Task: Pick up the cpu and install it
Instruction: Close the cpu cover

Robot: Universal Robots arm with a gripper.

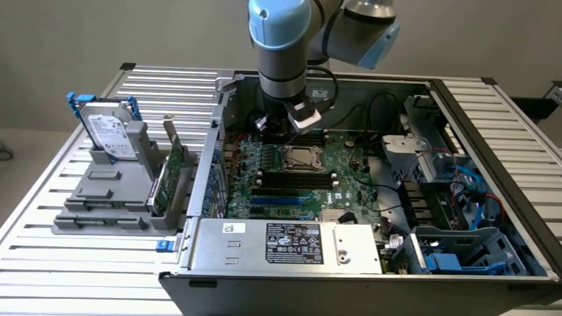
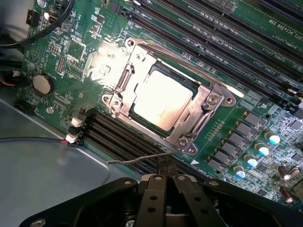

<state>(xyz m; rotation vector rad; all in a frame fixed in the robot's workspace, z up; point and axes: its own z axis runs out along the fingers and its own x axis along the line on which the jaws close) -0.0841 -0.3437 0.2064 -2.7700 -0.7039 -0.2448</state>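
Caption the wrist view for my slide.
Shut gripper beside the socket, with the cpu sitting in it.

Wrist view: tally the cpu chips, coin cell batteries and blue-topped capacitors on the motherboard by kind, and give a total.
cpu: 1
coin cell battery: 1
blue-topped capacitors: 4
Total: 6
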